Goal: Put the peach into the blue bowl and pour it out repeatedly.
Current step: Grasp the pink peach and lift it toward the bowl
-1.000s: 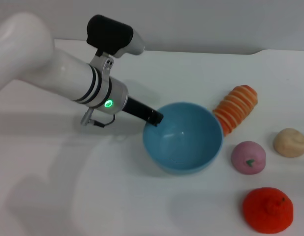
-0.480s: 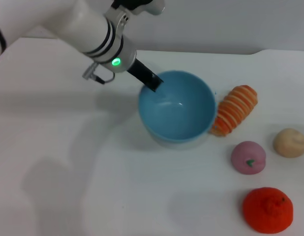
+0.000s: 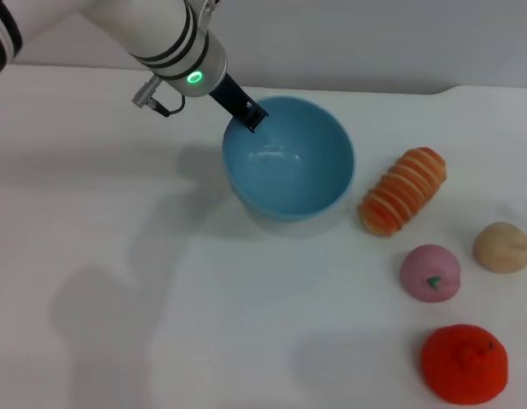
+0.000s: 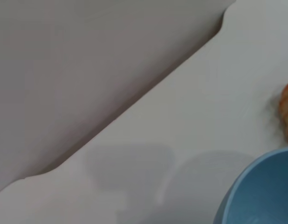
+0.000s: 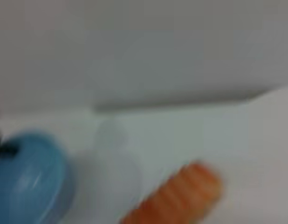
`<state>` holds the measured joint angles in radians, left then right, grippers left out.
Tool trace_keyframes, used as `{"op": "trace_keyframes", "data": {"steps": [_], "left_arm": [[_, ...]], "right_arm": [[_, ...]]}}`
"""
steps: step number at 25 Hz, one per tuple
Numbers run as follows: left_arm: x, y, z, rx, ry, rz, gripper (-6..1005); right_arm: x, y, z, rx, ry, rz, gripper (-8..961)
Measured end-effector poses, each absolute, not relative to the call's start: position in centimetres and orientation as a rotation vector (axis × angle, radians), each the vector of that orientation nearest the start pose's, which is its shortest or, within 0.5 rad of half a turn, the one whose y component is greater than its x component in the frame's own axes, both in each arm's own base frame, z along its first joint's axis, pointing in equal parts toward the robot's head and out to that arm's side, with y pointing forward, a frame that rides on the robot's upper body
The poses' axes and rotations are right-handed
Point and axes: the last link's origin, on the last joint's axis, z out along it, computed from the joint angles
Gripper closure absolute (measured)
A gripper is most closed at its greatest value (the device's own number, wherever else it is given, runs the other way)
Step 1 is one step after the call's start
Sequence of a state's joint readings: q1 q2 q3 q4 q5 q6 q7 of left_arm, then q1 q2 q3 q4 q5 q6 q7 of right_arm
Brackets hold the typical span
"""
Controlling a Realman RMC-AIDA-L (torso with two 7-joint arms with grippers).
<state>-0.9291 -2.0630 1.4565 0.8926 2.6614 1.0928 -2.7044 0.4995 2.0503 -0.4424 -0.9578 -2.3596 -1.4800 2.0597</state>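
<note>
From the head view, the left gripper (image 3: 249, 114) pinches the far-left rim of the blue bowl (image 3: 289, 162), one dark finger inside the wall and the jaws closed on it. The bowl appears lifted and tilted, its mouth turned toward the camera, above the middle of the worktop (image 3: 118, 281), and it is empty. The peach (image 3: 431, 273) lies toward the worktop's right edge, well apart from the bowl, between a striped orange toy (image 3: 402, 190) and a red bumpy fruit (image 3: 464, 364), with a beige lump (image 3: 503, 247) just beside it. The right gripper is not seen here.

The left wrist view shows only a curve of the bowl's rim (image 4: 256, 189), an edge of the striped toy and bare worktop with the far edge running across; the fingers themselves are out of sight.

The right wrist view is soft. It seems to catch the bowl (image 5: 27, 179) and the striped toy (image 5: 176, 196) from the right side, but none of that arm's own fingers, so I cannot tell how they stand.

The risks lie in the grip and the neighbours. A pinch on a single point of a smooth rim may let the bowl swing or slip if the wrist turns sharply. Set down too far right, the bowl could knock the striped toy. A reach for the peach could nudge the beige lump, or close on the wrong fruit.
</note>
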Motion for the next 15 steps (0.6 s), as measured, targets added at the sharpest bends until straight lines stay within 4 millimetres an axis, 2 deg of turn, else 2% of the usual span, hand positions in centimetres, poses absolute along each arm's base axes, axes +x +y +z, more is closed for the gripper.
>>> {"op": "trace_keyframes", "data": {"steps": [4, 8, 15], "left_arm": [[-14.2, 44.2, -4.2, -2.376, -0.822, 0.352, 1001], [-14.2, 44.2, -4.2, -2.374, -0.823, 0.344, 1001], [-14.7, 44.2, -4.4, -2.359, -0.848, 0.328, 1000]], "right_arm": [[29.7, 35.1, 6.0, -2.381, 1.404, 0.219, 289], [28.6, 35.6, 2.8, -2.466, 1.403, 0.062, 289], [29.3, 35.8, -1.4, -2.423, 1.505, -0.054, 288]]}}
